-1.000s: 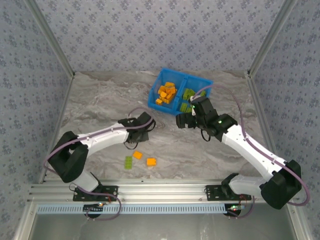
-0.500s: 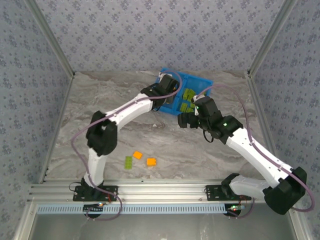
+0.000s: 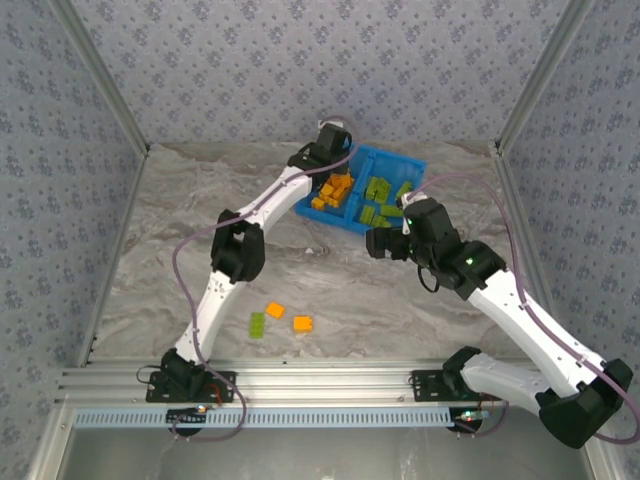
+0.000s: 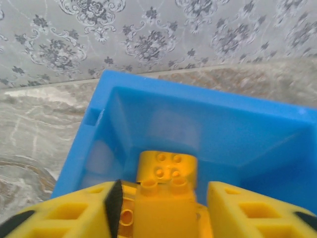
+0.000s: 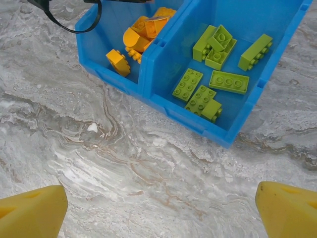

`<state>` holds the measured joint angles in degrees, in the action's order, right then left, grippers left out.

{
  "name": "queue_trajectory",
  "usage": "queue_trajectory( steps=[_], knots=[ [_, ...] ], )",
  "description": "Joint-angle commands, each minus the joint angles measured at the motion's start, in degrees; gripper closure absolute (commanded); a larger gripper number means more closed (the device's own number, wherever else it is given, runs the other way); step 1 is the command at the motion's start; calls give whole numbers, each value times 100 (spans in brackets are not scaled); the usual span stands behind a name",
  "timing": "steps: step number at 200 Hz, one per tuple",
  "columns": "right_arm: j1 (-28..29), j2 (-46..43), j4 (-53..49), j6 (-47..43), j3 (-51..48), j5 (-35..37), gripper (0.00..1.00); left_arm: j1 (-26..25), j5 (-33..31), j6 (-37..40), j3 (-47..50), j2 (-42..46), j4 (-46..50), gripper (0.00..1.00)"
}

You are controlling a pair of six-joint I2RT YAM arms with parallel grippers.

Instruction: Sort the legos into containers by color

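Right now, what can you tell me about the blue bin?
The bin is bright blue, smooth plastic, a rectangle with tall walls and a divider splitting it into two pockets. It sits flat on the marble table, turned a bit askew, toward the far side. Orange legos lie in the left pocket, green legos in the right. The left claw hangs over its orange side.

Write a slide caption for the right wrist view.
Open right gripper above marble table, facing blue bin: orange bricks in left compartment, green bricks in right.
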<state>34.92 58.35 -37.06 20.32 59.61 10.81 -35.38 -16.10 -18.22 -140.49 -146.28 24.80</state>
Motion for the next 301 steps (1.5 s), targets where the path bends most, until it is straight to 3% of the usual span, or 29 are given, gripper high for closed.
queue_trajectory(
  steps=[1,17,52,86,117,150,173,201,256,301],
  knots=[
    [32,-71,-177,78,-70,154,0,-120,289,-59,-274,335,144,45],
    [33,-36,-140,70,-56,153,0,-184,388,-82,-43,759,227,43],
    [23,80,37,56,-46,94,0,-345,466,-171,1414,2180,72,39],
    [2,253,183,20,-50,70,0,-589,545,-146,4089,3936,-152,37],
    [-53,425,527,-54,-122,-99,0,-860,538,-271,6344,5388,262,31],
    [-149,751,900,-124,-46,-284,0,-1377,518,-860,7765,6393,1177,29],
    [-201,1011,1017,-167,65,-445,0,-1702,456,-1200,8241,6553,1822,28],
    [-226,1219,980,-138,163,-588,0,-1710,452,-1529,8531,6358,2082,26],
    [-239,1117,847,-99,25,-519,0,-1732,893,-1733,8861,5781,2096,22],
    [-230,1161,876,-15,41,-606,0,-1720,751,-1667,8944,5465,1921,21]
  ],
)
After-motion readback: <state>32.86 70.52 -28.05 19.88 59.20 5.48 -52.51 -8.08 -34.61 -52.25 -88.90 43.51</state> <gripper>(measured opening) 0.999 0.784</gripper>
